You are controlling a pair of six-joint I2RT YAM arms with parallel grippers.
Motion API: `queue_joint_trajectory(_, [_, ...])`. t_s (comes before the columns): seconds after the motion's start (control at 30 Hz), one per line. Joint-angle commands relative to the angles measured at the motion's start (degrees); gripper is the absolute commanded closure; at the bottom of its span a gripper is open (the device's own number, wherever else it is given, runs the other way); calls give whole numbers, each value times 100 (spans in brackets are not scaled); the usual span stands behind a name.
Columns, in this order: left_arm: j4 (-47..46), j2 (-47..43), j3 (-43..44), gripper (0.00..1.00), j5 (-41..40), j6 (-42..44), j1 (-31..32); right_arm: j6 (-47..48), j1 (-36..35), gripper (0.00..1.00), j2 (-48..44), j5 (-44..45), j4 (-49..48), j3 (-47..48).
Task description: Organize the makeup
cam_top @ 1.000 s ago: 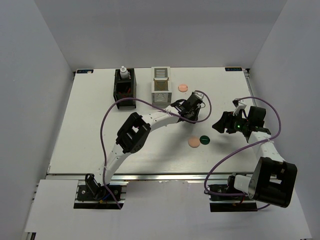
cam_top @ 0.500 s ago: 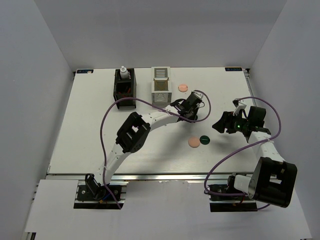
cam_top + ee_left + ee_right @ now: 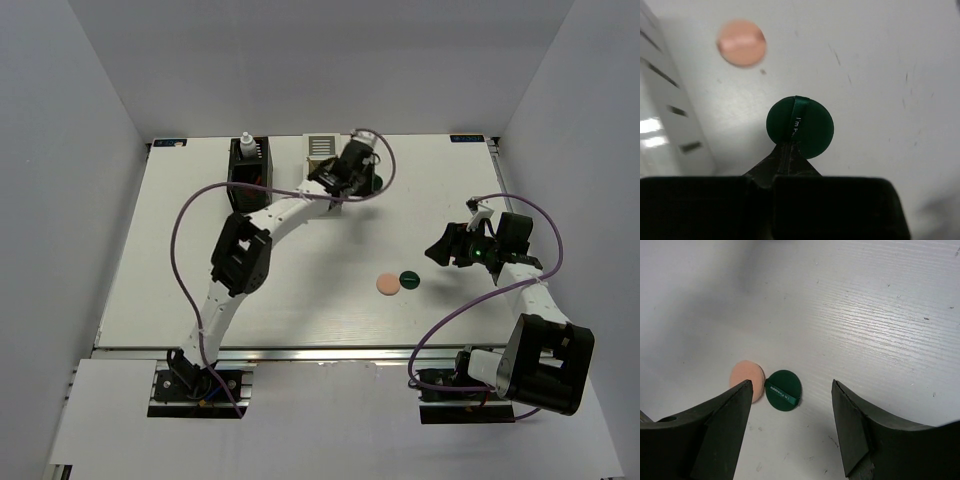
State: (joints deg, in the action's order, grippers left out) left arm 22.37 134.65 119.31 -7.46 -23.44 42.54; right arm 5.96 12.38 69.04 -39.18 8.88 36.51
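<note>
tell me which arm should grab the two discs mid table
Right: the right gripper is open near the peach disc and green disc; the left gripper is shut on a second green disc, far off.

There are 2 dark-green discs: the held green disc [image 3: 800,127], seen in the left wrist view, and the loose green disc [image 3: 408,279] mid-table. There are 2 peach discs: the far peach disc [image 3: 741,42] and the near peach disc [image 3: 387,284]. That makes 4 discs. There is 1 white bottle [image 3: 247,143]. There are 2 slatted boxes: 1 black slatted box [image 3: 249,178] and 1 white slatted box [image 3: 320,147]. Anything inside the boxes is too small to count.
</note>
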Motion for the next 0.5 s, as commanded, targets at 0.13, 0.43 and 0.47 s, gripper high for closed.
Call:
queue_joint_trajectory(0.13, [-760,-826,532,100,-534,-257,-738,-68,36,30,-153,-125,-115,-39])
queue_joint_trajectory(0.43, [-770,-247,1094,100,-1222,-319,-1257,-68,36,30,-180,-125,-115,-57])
queue_joint_trajectory(0.47, [-726,-177,1199,100,-1214,-302,-1301,-77,36,30,-180,-116,-124,-56])
